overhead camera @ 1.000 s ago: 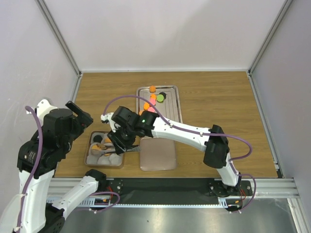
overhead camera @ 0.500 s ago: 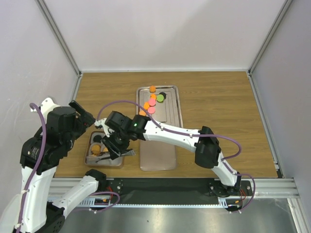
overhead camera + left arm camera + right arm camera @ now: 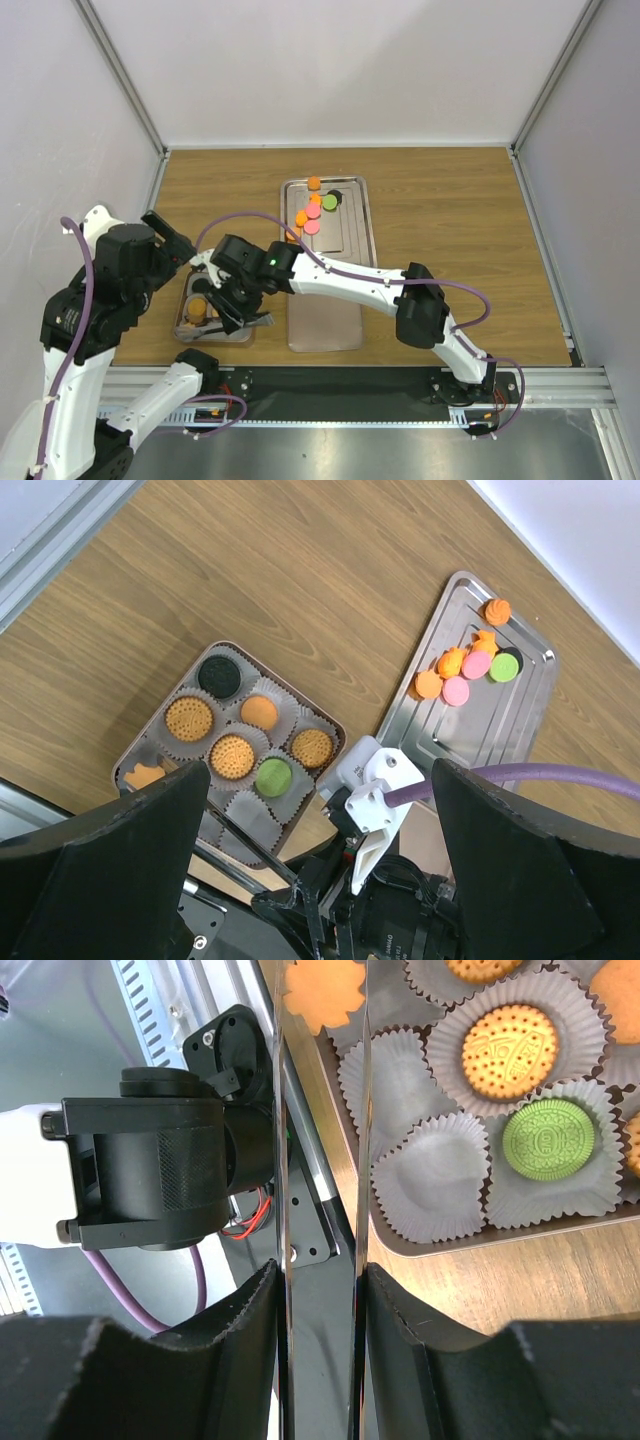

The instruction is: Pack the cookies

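Observation:
Several cookies (image 3: 312, 210), orange, pink, green and black, lie on the steel tray (image 3: 350, 215), which also shows in the left wrist view (image 3: 500, 720). More cookies (image 3: 232, 755) sit in white paper cups of the small box (image 3: 330, 725). My right gripper (image 3: 232, 305) is over the box, shut on metal tongs (image 3: 280, 1160). The tong blades run on either side of an orange flower-shaped cookie (image 3: 322, 990) in a corner cup; their tips are out of view. A green cookie (image 3: 548, 1140) lies in a cup beside them. My left gripper (image 3: 315, 780) is open and empty, high above the box.
A flat brown lid (image 3: 325, 315) lies just right of the box (image 3: 215, 308), below the tray. The arm bases and the black rail (image 3: 340, 385) run along the near table edge. Grey walls close the table in on three sides.
My right gripper has moved left and toward the near edge with the tongs, staying over the box. The left arm has barely shifted.

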`<act>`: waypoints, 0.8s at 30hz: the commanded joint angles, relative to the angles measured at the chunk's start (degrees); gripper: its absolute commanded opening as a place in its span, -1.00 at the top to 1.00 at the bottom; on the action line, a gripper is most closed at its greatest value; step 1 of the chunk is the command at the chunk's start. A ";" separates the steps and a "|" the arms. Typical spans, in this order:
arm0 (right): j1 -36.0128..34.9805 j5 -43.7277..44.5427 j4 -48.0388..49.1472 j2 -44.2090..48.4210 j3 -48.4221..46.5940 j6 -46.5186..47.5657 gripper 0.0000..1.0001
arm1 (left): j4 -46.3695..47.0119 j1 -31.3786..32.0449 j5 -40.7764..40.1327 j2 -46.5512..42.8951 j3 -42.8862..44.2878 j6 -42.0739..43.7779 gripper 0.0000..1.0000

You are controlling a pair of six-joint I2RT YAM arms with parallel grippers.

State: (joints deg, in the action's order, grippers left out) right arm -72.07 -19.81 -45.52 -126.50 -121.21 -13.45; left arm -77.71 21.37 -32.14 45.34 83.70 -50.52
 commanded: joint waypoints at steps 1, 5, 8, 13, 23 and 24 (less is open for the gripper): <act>-0.61 0.56 0.78 -0.24 -2.89 -0.17 0.22 | -1.39 0.17 1.11 -0.08 -0.64 0.69 -0.99; -0.61 1.09 0.60 -0.07 -2.54 -0.08 0.17 | -0.78 0.17 1.38 -0.25 -1.17 0.78 -0.99; -0.61 1.18 0.60 0.20 -2.10 0.18 0.09 | -0.60 0.17 1.38 -0.25 -1.35 1.04 -1.00; -0.70 1.27 0.52 0.37 -2.10 0.27 0.00 | -0.42 0.17 1.64 -0.25 -1.61 0.95 -0.99; -0.52 1.09 0.69 0.99 -1.66 0.27 -0.03 | -0.42 0.08 1.82 -0.52 -2.14 0.69 -0.99; -0.44 1.01 0.87 1.25 -1.40 0.27 -0.03 | -0.42 0.17 1.82 -0.43 -2.05 0.69 -1.00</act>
State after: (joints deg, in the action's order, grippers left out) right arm -72.29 -18.48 -45.54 -126.56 -121.21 -13.43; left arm -77.69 21.37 -30.87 45.21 81.95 -50.46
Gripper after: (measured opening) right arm 0.513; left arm 0.996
